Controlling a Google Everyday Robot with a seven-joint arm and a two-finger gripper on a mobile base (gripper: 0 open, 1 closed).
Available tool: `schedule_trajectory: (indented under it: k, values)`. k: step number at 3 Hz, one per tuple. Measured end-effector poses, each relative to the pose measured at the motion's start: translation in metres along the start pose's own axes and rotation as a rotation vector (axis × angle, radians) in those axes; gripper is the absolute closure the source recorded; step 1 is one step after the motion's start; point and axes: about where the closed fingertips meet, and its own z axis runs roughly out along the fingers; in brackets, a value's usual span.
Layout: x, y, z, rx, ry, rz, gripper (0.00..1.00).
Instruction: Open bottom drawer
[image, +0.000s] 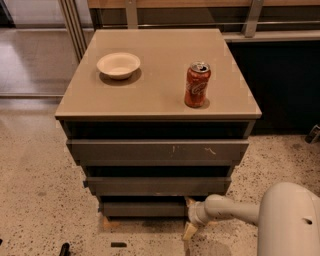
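**Subject.** The bottom drawer (142, 209) is a plain dark grey flat strip with no handle. It is the lowest of three fronts in the square tan-topped cabinet (150, 100), just above the speckled terrazzo floor (40, 200). It appears not yet drawn out.

**Gripper.** The pale two-finger gripper (190, 216), on a white tubular arm (232, 210), sits low at the drawer's right end. Its jaws are spread, with one tan tip up by the strip's right end and the other down toward the floor.

**Judgement.** A handle-less front must be caught by an edge, which would explain an approach at the end of the strip and not at its middle. Whether a tip is hooked behind that edge cannot be determined.

**Other fronts.** The mid-width grey front with a nub at its left end (157, 186) and the widest grey front with pale scratch marks (150, 150) are both untouched.

**Cabinet top.** A shallow white bowl (118, 65) sits at rear left and an upright red drink can (197, 85) at right. They are well apart and far from the gripper. A jolt to the cabinet could tip the can.

**Writing.** The can bears white script on red, which is not legible. No other markings are seen
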Motion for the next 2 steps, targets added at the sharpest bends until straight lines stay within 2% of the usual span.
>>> schedule_trajectory:
  k: [2]
  values:
    - [0.016,-0.007,0.031,-0.063,0.079,0.036,0.0]
